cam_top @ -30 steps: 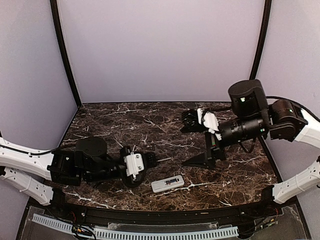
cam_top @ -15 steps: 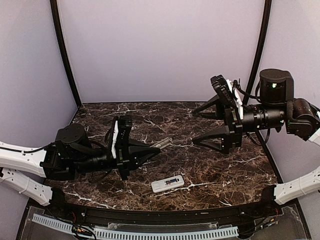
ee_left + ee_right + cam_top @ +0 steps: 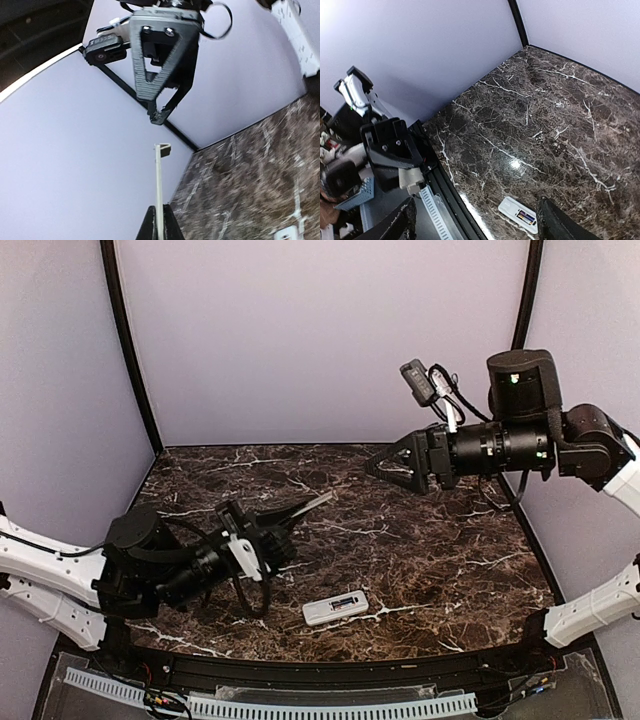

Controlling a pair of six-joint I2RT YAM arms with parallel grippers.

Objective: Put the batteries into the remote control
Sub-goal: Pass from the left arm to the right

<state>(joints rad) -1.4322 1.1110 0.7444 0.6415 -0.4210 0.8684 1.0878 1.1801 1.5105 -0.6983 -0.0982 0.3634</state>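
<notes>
The white remote control [image 3: 335, 608] lies back-up near the table's front edge. Its open compartment shows batteries [image 3: 525, 216] inside, seen in the right wrist view, where the remote [image 3: 512, 209] lies low in the frame. My left gripper [image 3: 284, 522] is raised left of the remote and is shut on a small flat white cover piece [image 3: 314, 505]. The left wrist view shows that piece [image 3: 159, 185] edge-on between the shut fingertips [image 3: 160, 216]. My right gripper [image 3: 372, 466] is open and empty, high over the back right of the table; it is wide open in its own view [image 3: 476, 202].
The dark marble table [image 3: 440, 560] is walled by pale purple panels. A black rail and a slotted white strip [image 3: 300, 705] run along the near edge. The right gripper [image 3: 160, 75] hangs in front of the left wrist camera.
My left gripper rose from beside the remote with the white cover piece and now tilts it up to the right. My right arm swung higher.
</notes>
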